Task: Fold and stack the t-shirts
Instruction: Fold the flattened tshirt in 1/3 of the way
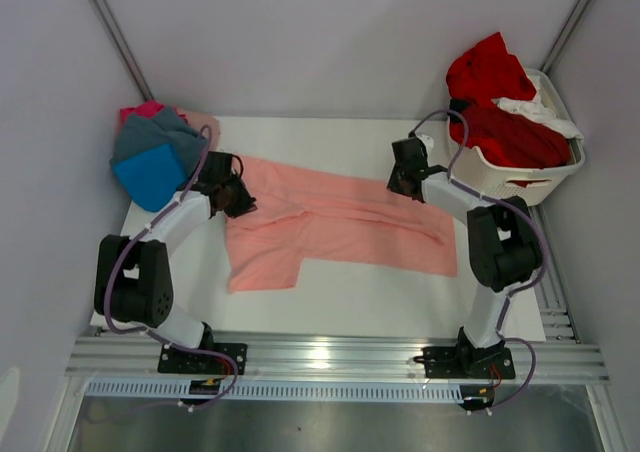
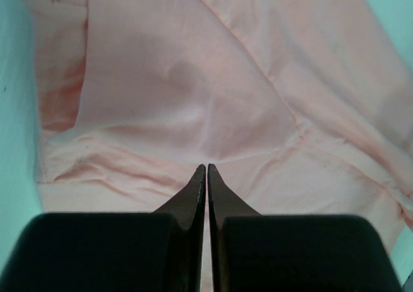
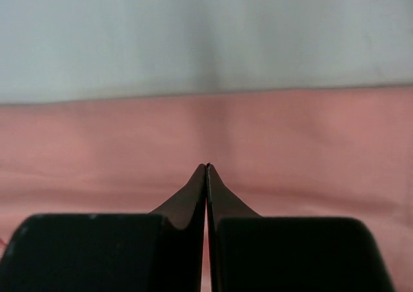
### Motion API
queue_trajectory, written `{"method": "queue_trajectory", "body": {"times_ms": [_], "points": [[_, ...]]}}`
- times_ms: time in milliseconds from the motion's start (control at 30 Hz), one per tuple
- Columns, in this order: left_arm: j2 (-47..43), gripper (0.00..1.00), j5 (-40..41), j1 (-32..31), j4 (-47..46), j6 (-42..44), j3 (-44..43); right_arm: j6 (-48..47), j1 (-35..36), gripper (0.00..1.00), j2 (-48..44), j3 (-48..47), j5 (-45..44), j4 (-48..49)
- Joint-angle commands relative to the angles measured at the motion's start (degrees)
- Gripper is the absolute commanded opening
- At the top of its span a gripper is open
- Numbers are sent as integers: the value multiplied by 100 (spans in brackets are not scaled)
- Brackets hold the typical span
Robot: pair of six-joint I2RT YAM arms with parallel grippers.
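The salmon-pink cloth t-shirt (image 1: 340, 222) lies spread across the middle of the white tabletop (image 1: 400, 292). The left gripper (image 2: 206, 167) is over its left end and the right gripper (image 3: 206, 166) over its far edge. Both have their fingers pressed together; neither pinches any cloth.

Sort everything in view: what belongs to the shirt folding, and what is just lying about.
Job in hand: pink shirt, laid out in the middle; shirt pile, far left; red shirts and white shirt, far right.
Just there: white basket holding those last shirts; table.
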State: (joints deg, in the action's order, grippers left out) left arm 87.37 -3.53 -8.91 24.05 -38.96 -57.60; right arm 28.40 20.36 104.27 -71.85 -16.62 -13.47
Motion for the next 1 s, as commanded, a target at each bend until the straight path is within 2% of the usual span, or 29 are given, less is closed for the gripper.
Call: {"method": "queue_trajectory", "body": {"times_ms": [0,167,467,700,867,967], "points": [[297,3,-314,21,-321,29,-199,-45,134,0,637,-521,739,205],[596,5,-622,-58,-208,37,-260,-19,188,0,1507,-1286,1125,-137],[957,11,-536,-67,442,231,-313,324,161,1,1851,-1437,1530,-384],[975,12,141,134,1127,170,-401,289,83,11,1817,-1314,1425,-866],[773,13,124,748,1084,-41,-146,306,-120,20,1535,-840,1390,-973],[667,13,116,873,1049,-24,-190,254,-225,24,1369,-638,1258,-1078]]}}
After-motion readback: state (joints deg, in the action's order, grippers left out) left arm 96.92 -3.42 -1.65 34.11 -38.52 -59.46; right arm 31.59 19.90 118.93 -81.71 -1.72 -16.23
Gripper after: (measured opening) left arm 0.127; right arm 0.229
